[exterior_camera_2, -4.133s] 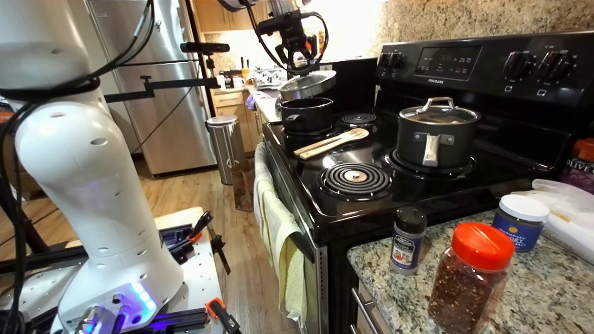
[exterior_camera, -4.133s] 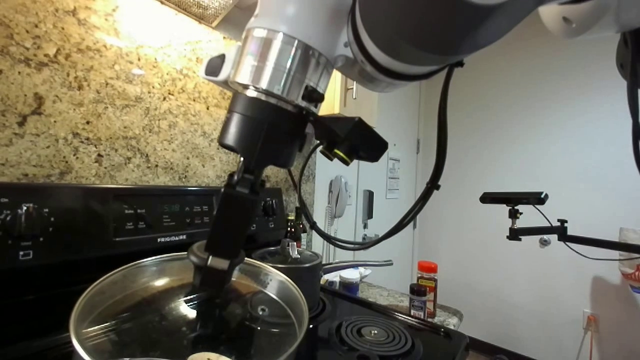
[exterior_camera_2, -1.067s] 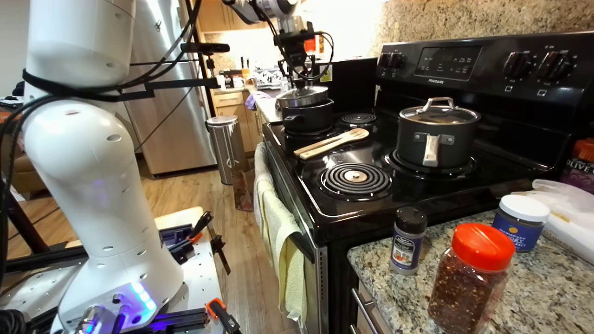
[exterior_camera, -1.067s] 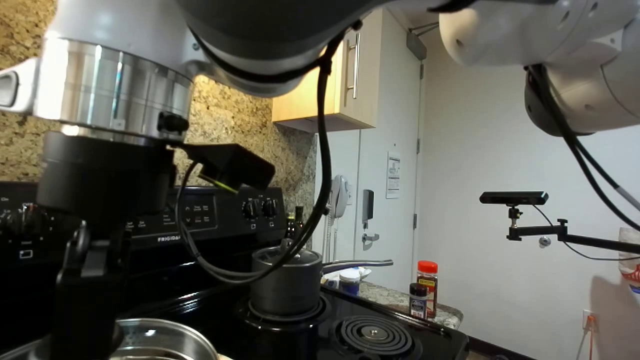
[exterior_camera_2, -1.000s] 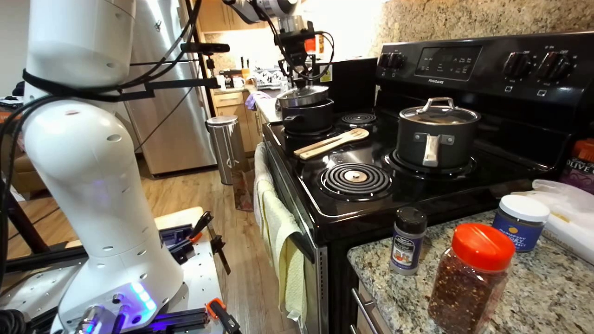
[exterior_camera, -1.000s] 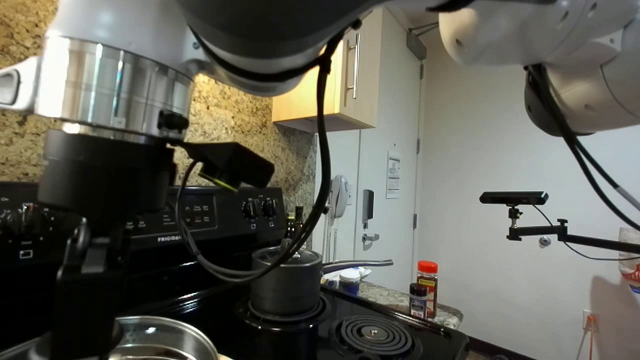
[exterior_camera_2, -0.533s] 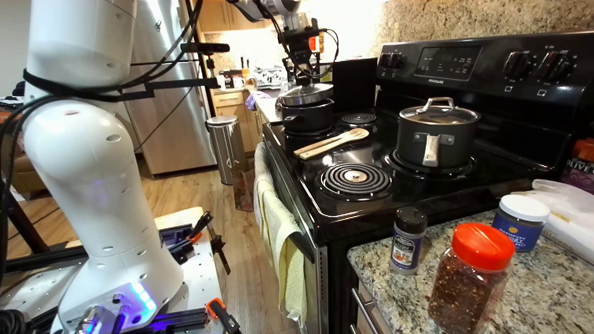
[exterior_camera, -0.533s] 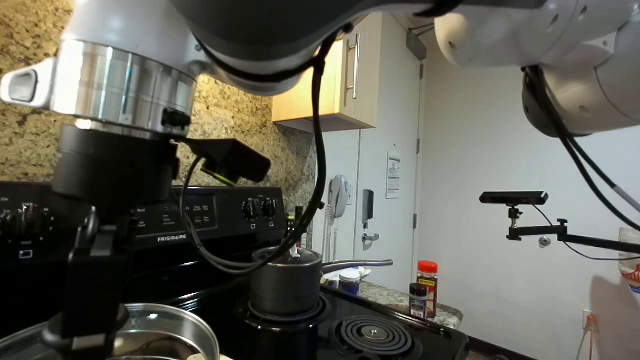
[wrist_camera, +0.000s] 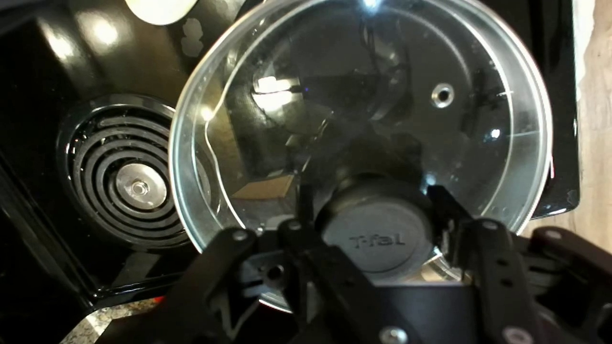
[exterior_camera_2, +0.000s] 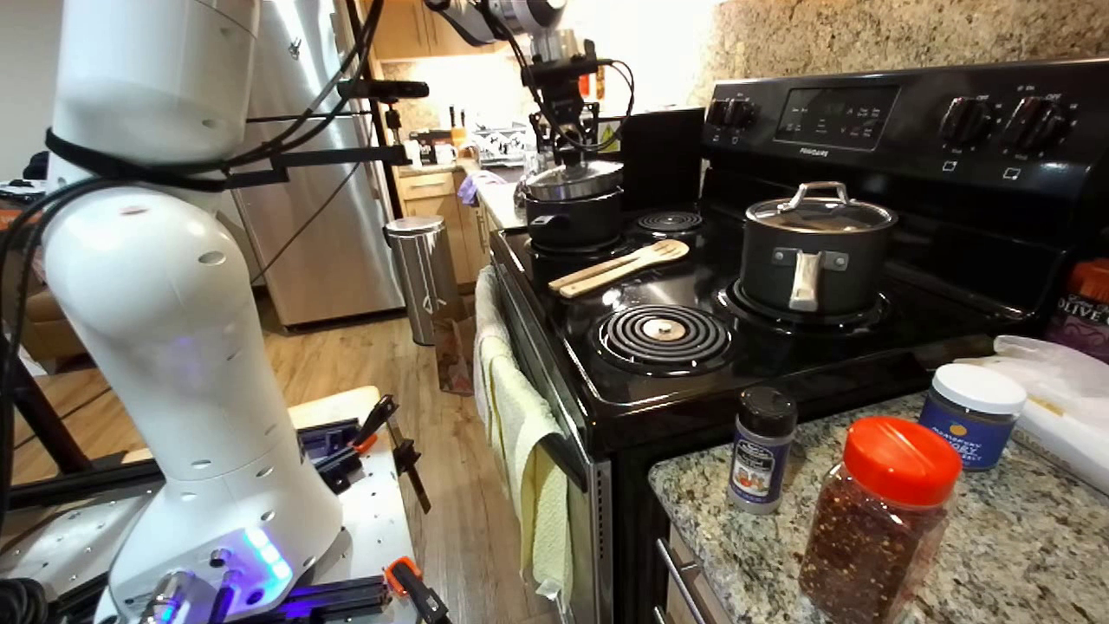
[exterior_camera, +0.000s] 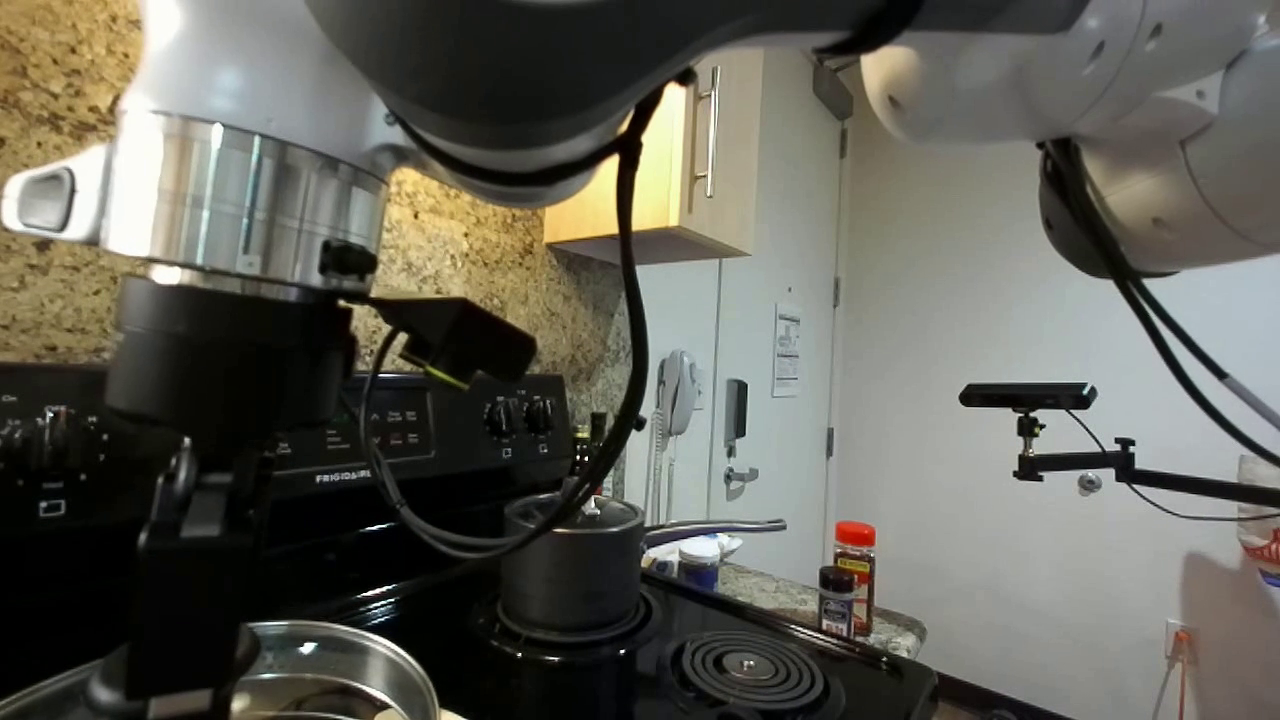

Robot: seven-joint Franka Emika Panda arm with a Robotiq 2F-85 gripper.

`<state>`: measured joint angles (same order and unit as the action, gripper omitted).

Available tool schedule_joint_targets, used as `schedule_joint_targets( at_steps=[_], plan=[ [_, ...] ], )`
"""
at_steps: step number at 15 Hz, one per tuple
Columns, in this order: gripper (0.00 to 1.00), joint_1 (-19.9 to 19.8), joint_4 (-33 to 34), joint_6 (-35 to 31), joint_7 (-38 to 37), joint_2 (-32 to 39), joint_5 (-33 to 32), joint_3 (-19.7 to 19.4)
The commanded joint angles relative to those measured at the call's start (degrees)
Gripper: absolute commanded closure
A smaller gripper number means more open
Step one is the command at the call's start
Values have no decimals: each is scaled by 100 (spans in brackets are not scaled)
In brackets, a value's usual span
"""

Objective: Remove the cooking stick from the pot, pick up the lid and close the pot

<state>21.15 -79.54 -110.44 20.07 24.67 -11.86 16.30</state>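
Misalignment could leave the lid (wrist_camera: 361,129) crooked on the pot (exterior_camera_2: 576,222) if the claw (wrist_camera: 373,198) pinching its knob (wrist_camera: 380,239) releases early.

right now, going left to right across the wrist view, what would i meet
Coil burner → glass lid, with its T-fal knob left of its metal-ringed hole → wood floor

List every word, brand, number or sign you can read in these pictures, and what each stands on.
"T-fal": lid knob, wrist view.
"FRIGIDAIRE", end unclear: stove panel.
"OFF": beside two stove dials.
"OLIVE", cut off: container at the picture's right edge.
"ORY", part of a word: blue jar.
Too small or blurred: spice bottle, red-capped jar, white packet, door notice, stove display, anything else.
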Motion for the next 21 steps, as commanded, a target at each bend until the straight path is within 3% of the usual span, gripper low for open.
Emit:
schedule_joint_targets(
  at_steps=[1,21],
  plan=[
    [65,-48,238,19,276,69,152,61],
    [65,-213,24,-193,427,163,567,63]
  ],
)
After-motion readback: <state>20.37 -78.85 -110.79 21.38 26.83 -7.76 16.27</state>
